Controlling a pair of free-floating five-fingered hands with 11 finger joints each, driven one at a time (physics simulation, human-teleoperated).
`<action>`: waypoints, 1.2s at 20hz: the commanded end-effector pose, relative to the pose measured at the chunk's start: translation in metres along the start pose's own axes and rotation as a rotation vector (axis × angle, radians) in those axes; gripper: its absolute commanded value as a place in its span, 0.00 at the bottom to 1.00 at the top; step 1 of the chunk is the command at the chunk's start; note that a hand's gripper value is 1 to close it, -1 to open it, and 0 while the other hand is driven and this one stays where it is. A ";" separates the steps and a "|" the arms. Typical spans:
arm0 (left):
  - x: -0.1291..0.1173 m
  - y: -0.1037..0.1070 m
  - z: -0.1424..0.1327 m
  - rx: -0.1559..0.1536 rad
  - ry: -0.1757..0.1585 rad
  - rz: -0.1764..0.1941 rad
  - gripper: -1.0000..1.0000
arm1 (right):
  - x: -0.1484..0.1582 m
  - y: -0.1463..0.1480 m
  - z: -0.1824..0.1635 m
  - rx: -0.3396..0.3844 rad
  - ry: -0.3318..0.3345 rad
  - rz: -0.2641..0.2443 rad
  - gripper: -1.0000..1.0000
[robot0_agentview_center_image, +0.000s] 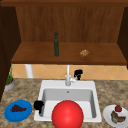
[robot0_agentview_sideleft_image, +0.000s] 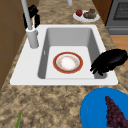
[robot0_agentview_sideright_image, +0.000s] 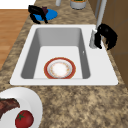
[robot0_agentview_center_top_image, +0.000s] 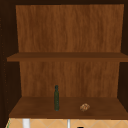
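The right hand (robot0_agentview_center_image: 78, 74) hangs just beside the faucet (robot0_agentview_center_image: 68, 76), behind the sink (robot0_agentview_center_image: 45, 86), its fingers curled downward and open, holding nothing that I can see. The left hand (robot0_agentview_center_image: 38, 105) hovers over the sink's front left rim, fingers relaxed, near the blue plate (robot0_agentview_center_image: 12, 115) of grapes (robot0_agentview_center_image: 17, 108). A red-rimmed plate (robot0_agentview_sideleft_image: 67, 62) lies in the basin.

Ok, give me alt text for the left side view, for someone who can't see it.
A red-rimmed plate lies in the white sink. One black hand hovers over the sink's near-right rim, another hand is by the faucet; grapes sit on a blue plate.
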 end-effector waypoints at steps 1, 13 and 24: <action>0.000 0.000 0.000 0.000 0.000 0.000 0.50 | 0.004 0.014 -0.003 0.018 0.022 0.037 1.00; 0.000 0.000 0.000 0.000 0.000 0.000 0.50 | 0.045 -0.026 -0.009 0.104 0.136 0.183 1.00; 0.000 0.000 0.000 0.000 0.000 0.000 0.50 | 0.092 -0.035 -0.006 0.216 0.338 0.485 1.00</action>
